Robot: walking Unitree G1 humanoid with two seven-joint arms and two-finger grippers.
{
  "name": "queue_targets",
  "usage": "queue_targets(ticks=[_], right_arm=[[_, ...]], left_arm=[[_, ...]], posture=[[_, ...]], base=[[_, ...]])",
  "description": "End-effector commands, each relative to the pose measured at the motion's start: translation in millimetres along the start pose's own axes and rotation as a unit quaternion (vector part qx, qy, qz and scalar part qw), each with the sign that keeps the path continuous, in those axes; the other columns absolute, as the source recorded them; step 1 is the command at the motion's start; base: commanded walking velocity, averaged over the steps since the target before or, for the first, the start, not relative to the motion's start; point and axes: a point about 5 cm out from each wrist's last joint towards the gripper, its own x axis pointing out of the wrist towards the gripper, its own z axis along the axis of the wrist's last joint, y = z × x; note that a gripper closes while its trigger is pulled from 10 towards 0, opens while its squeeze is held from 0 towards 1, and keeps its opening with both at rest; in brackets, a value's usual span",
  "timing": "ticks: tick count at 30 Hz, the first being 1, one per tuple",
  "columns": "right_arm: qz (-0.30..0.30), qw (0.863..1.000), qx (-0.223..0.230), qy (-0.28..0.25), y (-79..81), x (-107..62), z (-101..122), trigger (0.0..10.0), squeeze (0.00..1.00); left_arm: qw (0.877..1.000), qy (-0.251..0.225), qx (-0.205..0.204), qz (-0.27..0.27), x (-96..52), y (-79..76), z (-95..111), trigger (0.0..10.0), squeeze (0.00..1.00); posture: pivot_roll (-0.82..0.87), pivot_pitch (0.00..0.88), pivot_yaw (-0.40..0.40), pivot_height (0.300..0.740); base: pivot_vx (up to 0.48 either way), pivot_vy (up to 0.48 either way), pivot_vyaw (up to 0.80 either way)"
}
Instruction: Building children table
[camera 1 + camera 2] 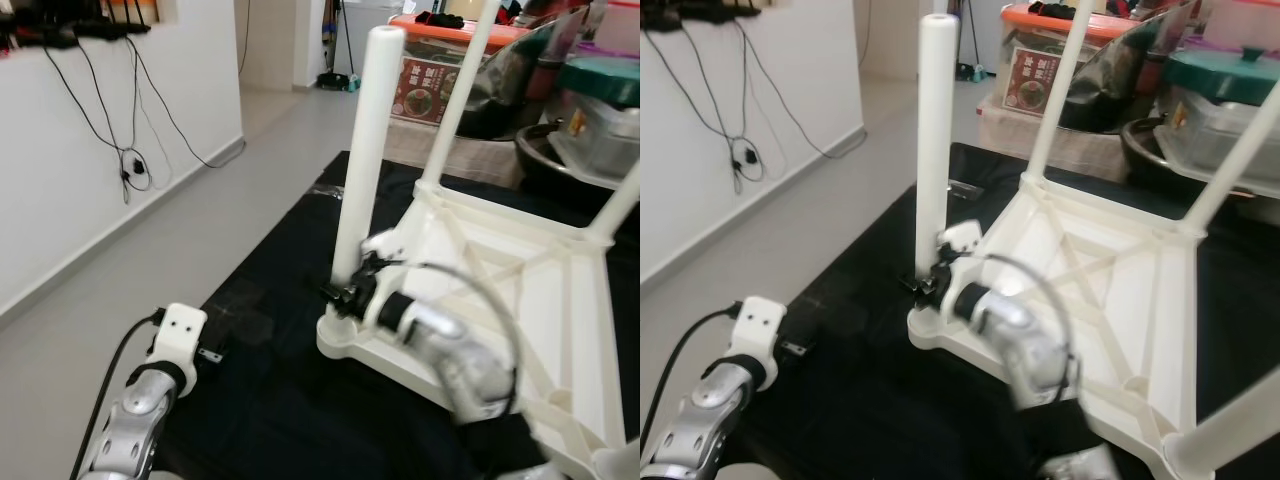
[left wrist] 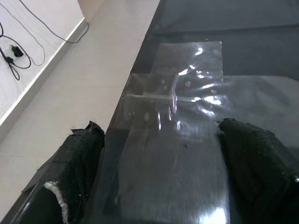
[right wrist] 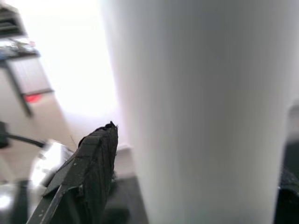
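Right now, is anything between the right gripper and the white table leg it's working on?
Nothing visible. The right gripper is already at the base of the near white leg of the upturned table, one finger beside the leg.

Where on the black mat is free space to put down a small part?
Bare black mat lies between the left gripper and the upturned table. It is crowded at the near leg, where the right gripper works.
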Motion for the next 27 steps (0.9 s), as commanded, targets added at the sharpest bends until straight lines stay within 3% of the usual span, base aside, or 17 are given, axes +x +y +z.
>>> queue_targets(ticks=[1,2,6,7,11,13,15,16,17,18,19,20,21,22,24,25,27], right_arm=[[0.059,0.998,-0.001,-0.009,9.9,2.6,2,10.0,0.00],[0.135,0.991,0.010,-0.024,21.7,-1.5,10,10.0,0.00],[0.243,0.969,0.017,-0.036,39.6,-9.5,17,9.0,0.00],[0.277,0.960,0.016,-0.031,45.8,-13.6,14,5.5,0.00],[0.290,0.957,0.014,-0.026,47.8,-15.7,11,5.5,0.00],[0.308,0.951,0.015,-0.011,50.9,-22.1,4,2.4,0.00],[0.311,0.950,0.016,-0.007,51.5,-24.5,2,2.4,0.00],[0.311,0.950,0.018,-0.004,51.7,-26.3,0,0.9,0.00],[0.311,0.950,0.018,-0.004,51.7,-26.3,0,0.9,0.00],[0.152,0.988,0.009,0.041,24.0,-12.8,-17,0.0,0.00],[0.035,0.996,-0.001,0.078,4.3,-5.8,-29,0.0,0.00],[0.035,0.996,-0.001,0.078,4.3,-5.8,-29,0.0,0.00],[-0.151,0.982,-0.009,0.117,-26.4,-5.4,-44,0.0,0.00],[-0.261,0.955,-0.014,0.144,-42.8,-9.5,-53,0.0,0.00],[-0.309,0.939,-0.014,0.153,-49.8,-13.1,-56,0.0,0.00],[-0.450,0.877,-0.007,0.167,-62.3,-42.6,-69,0.0,0.00],[-0.466,0.868,-0.016,0.171,-60.0,-47.5,-71,0.0,0.00]], left_arm=[[1.000,0.017,0.008,0.001,-2.7,2.8,-8,10.0,0.00],[1.000,0.014,0.005,0.002,-2.3,2.4,-6,10.0,0.00],[1.000,0.011,0.003,0.004,-2.2,1.2,-5,10.0,0.00],[1.000,0.012,0.002,0.004,-2.7,0.3,-5,10.0,0.00],[1.000,0.013,0.002,0.004,-3.1,-0.2,-6,10.0,0.00],[1.000,0.017,0.004,0.005,-5.6,0.7,-8,10.0,0.00],[1.000,0.019,0.005,0.005,-6.8,1.5,-9,10.0,0.00],[1.000,0.020,0.006,0.005,-7.7,2.3,-10,10.0,0.00],[1.000,0.020,0.006,0.005,-7.7,2.3,-10,10.0,0.00],[1.000,0.020,0.008,0.002,-5.6,1.8,-9,10.0,0.00],[1.000,0.019,0.008,0.001,-3.7,1.3,-8,10.0,0.00],[1.000,0.019,0.008,0.001,-3.7,1.3,-8,10.0,0.00],[1.000,0.016,0.008,-0.002,-1.9,-0.1,-7,10.0,0.00],[1.000,0.014,0.007,-0.003,-0.9,-1.1,-5,10.0,0.00],[1.000,0.014,0.006,-0.004,-0.7,-1.6,-5,10.0,0.00],[1.000,0.013,0.006,-0.006,-0.5,-3.6,-4,10.0,0.00],[1.000,0.013,0.006,-0.006,-1.2,-3.4,-5,10.0,0.00]], posture=[[0.11,0.000,-0.061,0.740],[0.12,0.000,-0.076,0.740],[0.13,0.000,-0.081,0.740],[0.13,0.000,-0.083,0.740],[0.13,0.000,-0.084,0.740],[0.13,0.000,-0.075,0.740],[0.13,0.000,-0.075,0.740],[0.12,0.000,-0.070,0.740],[0.12,0.000,-0.070,0.740],[0.10,0.000,-0.062,0.740],[0.10,0.000,-0.062,0.740],[0.10,0.000,-0.062,0.740],[0.10,0.000,-0.058,0.740],[0.10,0.000,-0.058,0.740],[0.10,0.000,-0.058,0.740],[0.11,0.000,-0.061,0.740],[0.11,0.000,-0.056,0.740]], base=[[0.000,0.000,0.00],[0.000,0.000,0.00],[0.000,0.000,0.00],[0.000,0.000,0.00],[0.000,0.000,0.00],[0.000,0.000,0.00],[0.000,0.000,0.00],[0.000,0.000,0.00],[0.000,0.000,0.00],[0.000,0.000,0.00],[0.000,0.000,0.00],[0.000,0.000,0.00],[0.000,0.000,0.00],[0.000,0.000,0.00],[0.000,0.000,0.00],[0.000,0.000,0.00],[0.000,0.000,0.00]])
